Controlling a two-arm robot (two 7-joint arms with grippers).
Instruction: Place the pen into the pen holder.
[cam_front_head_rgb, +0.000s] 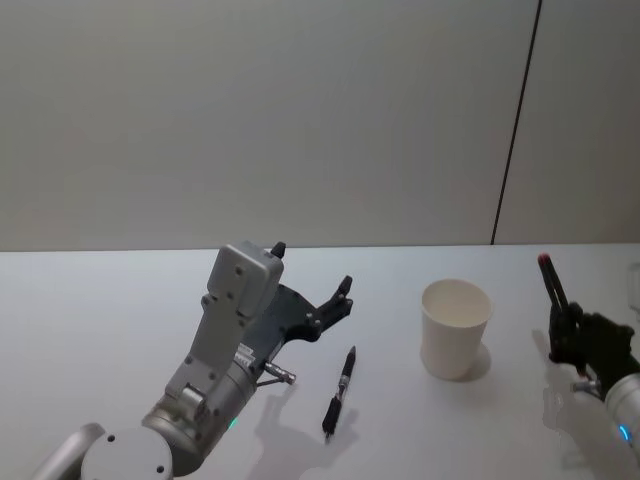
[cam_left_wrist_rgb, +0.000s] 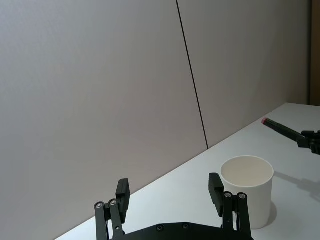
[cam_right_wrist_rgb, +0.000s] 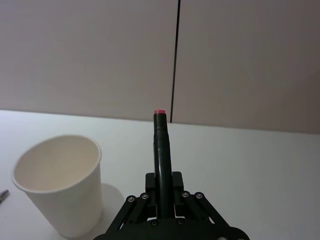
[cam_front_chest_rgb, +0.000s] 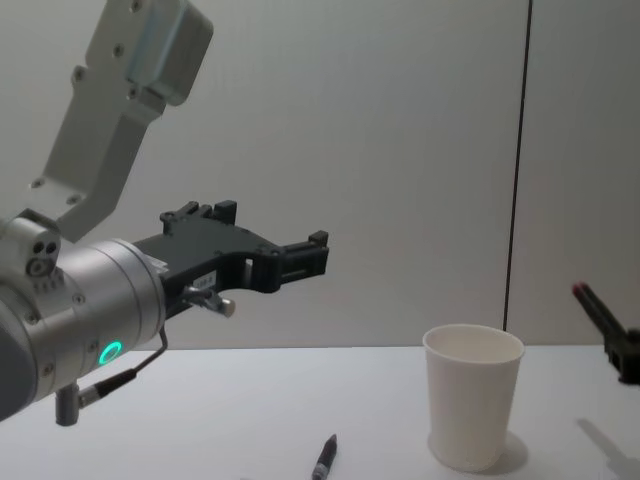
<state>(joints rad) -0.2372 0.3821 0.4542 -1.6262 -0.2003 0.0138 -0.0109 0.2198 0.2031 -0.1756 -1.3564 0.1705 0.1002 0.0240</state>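
Over white table (cam_front_head_rgb: 100, 300), gripping red-tipped pen (cam_right_wrist_rgb: 160, 140) in right gripper (cam_right_wrist_rgb: 162, 187) near paper cup (cam_front_head_rgb: 455, 330), with left gripper (cam_left_wrist_rgb: 169, 186) wide open. Next: carry above rim, tip downward, release.

Left tool (cam_front_head_rgb: 312, 265) spread, raised; right tool (cam_right_wrist_rgb: 163, 182) clamps pen (cam_right_wrist_rgb: 160, 145).
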